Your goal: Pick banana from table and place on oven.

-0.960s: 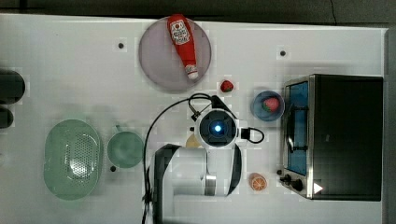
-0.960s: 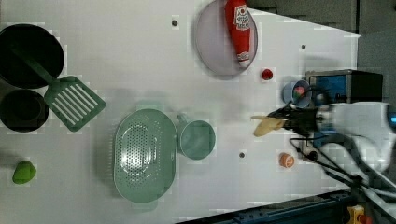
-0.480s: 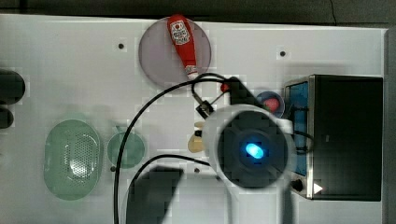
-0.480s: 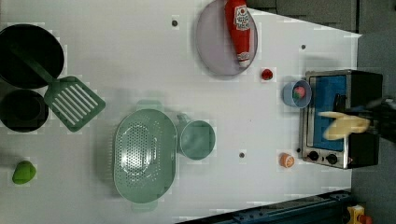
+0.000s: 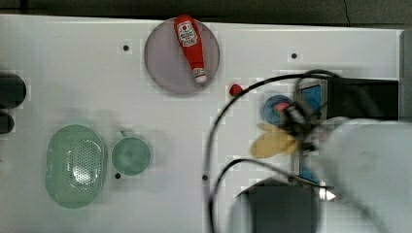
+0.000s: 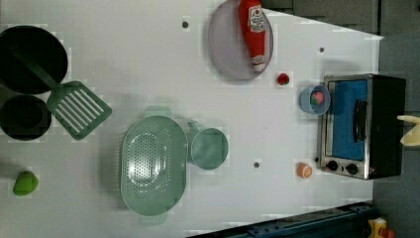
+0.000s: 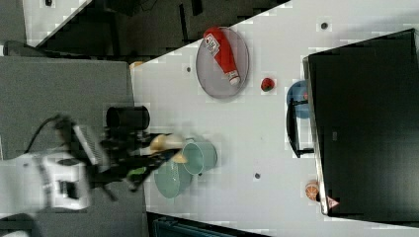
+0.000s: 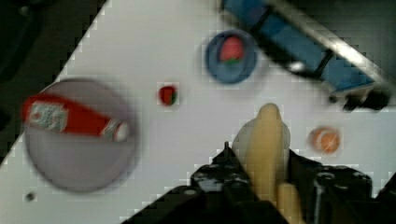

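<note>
The tool (image 8: 266, 186), clamped on the banana (image 8: 267, 144), has risen off the desk (image 5: 97, 73) toward the toaster oven (image 6: 381, 124) at three o'clock; release remains.

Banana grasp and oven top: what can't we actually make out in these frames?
- Oven, top view: its lower part is covered by the blurred white arm.
- Banana, left view: cut off by the left view's right edge; what holds it lies outside the frame.
- Gripper, wrist view: shut on the banana, but the contact points are hidden behind the fruit.
- Right view: motion blur smears the gripper and banana.
</note>
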You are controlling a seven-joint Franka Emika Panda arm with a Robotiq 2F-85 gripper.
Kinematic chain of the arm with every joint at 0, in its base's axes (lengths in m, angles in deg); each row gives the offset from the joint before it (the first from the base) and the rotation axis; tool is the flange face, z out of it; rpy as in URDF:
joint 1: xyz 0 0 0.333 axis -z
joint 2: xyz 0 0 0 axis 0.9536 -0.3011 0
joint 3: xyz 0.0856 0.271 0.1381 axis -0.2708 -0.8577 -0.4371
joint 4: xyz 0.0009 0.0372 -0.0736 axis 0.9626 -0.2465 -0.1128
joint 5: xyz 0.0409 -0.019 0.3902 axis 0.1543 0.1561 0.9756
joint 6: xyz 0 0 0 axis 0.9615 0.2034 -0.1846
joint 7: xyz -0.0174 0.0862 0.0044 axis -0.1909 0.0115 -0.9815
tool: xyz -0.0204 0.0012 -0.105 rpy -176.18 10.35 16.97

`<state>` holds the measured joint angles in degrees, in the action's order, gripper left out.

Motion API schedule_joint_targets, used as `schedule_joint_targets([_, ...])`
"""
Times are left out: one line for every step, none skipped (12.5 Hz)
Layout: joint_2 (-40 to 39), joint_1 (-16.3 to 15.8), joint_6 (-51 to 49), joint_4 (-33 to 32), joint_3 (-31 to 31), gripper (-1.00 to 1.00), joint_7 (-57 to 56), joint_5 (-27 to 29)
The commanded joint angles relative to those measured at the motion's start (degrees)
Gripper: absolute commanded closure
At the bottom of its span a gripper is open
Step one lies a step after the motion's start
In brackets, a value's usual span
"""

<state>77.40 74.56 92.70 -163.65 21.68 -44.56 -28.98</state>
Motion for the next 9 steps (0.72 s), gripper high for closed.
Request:
schedule_joint_targets([-7.28, 1.18, 5.01, -1.23, 9.22, 0.43, -16.09, -1.58])
schedule_joint_targets([-9.47, 1.26, 8.93, -1.22, 11.98, 0.43, -21.15, -1.57])
schedule_joint_targets([-11.82, 1.32, 12.62, -1.19, 14.41, 0.43, -26.23, -1.57])
schedule_joint_targets([-14.22, 1.38, 15.52, -1.06, 16.51, 0.43, -30.3, -1.57])
schedule_joint_targets([-16.67, 1.45, 17.7, -0.63, 18.1, 0.43, -33.2, -1.56])
schedule_joint_targets([-18.87, 1.48, 18.89, 0.14, 19.22, 0.43, -35.97, -1.47])
schedule_joint_targets([-20.79, 1.51, 19.48, 1.08, 19.93, 0.43, -38.21, -1.14])
schedule_joint_targets([-22.43, 1.63, 19.45, 1.85, 20.37, 0.43, -40.24, -0.8])
schedule_joint_targets([-23.68, 1.77, 19.4, 2.15, 20.66, 0.33, -42.21, -0.24])
